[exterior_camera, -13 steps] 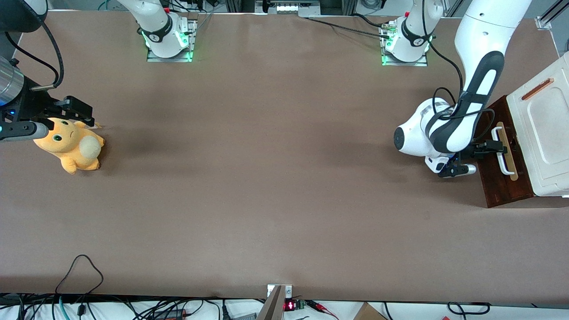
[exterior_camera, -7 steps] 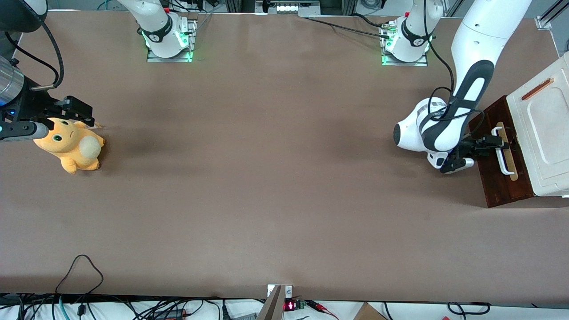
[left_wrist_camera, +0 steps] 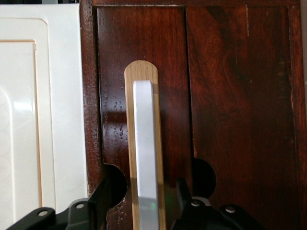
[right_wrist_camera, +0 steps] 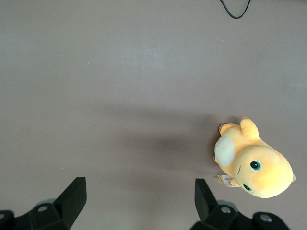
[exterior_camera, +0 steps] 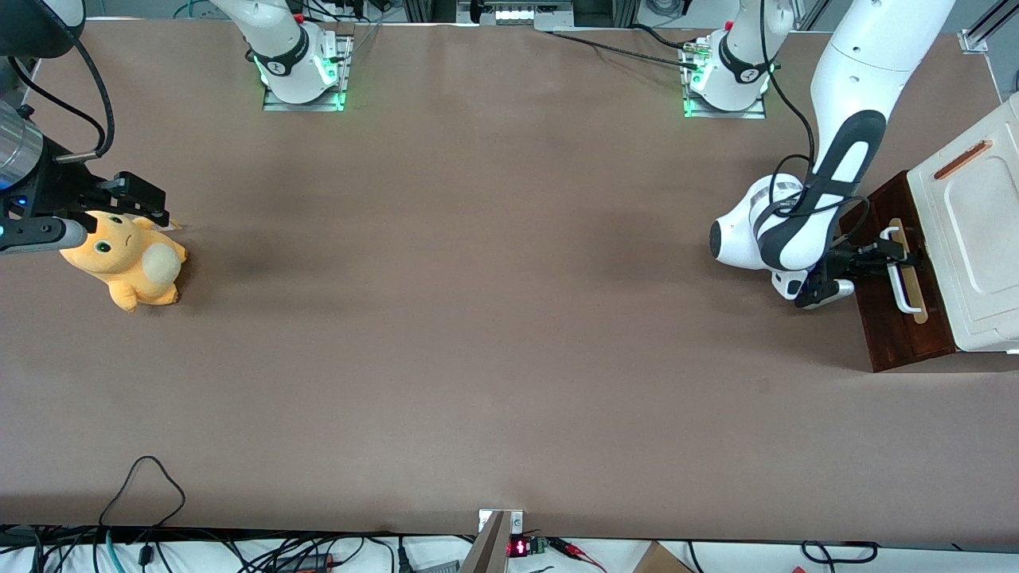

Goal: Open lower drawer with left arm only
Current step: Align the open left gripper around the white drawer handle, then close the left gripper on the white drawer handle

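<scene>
My gripper [left_wrist_camera: 144, 206] stands open, one finger [left_wrist_camera: 103, 196] on each side of the white bar handle [left_wrist_camera: 145, 153], with a gap left between each pad and the bar, so I have hold of nothing yet. The handle lies straight ahead of me between the fingers, and its long axis runs away from my palm along the pale wood strip [left_wrist_camera: 140, 72] it sits over, crosswise to my closing direction, which is how I want it. Around it spreads the dark reddish-brown front of the lower drawer [exterior_camera: 888, 310], which looks shut or nearly so. Just beside the drawer front is the white cabinet top [exterior_camera: 975, 239]. From the front my gripper [exterior_camera: 892, 259] sits near the handle's middle, so I judge the grip roughly centred. Closing, then pulling squarely outward toward the open table [exterior_camera: 478, 318], is what the next move calls for.
</scene>
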`<state>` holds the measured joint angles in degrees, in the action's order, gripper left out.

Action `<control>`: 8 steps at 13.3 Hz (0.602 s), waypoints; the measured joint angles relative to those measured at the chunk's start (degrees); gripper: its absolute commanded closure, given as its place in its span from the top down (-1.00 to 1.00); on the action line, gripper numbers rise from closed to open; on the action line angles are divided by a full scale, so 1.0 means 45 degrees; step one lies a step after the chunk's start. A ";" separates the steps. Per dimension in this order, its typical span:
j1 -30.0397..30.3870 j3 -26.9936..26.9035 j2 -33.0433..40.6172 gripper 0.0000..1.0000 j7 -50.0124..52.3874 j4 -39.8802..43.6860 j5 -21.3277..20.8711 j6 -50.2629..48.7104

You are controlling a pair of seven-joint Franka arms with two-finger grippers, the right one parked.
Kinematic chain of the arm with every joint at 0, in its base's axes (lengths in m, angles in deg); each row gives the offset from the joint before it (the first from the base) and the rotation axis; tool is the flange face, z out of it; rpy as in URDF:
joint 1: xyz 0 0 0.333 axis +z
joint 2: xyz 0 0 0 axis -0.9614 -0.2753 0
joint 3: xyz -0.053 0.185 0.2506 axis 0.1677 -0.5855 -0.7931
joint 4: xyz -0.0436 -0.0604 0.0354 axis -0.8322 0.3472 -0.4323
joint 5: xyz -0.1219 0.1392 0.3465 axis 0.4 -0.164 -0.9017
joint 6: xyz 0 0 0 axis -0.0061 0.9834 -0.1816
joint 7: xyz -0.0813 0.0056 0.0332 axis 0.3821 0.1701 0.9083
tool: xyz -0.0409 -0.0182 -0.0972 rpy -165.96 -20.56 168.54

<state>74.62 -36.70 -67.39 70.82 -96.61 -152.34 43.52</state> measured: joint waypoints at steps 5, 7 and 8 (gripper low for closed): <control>0.0040 -0.0067 0.0000 -0.16 0.0010 0.0000 -0.0001 0.0000; 0.0044 -0.0071 0.0000 -0.34 0.0016 0.0000 -0.0001 0.0001; 0.0044 -0.0071 0.0000 -0.40 0.0017 0.0000 -0.0001 0.0002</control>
<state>74.82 -37.01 -67.39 70.90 -96.61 -152.35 43.53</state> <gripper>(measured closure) 0.573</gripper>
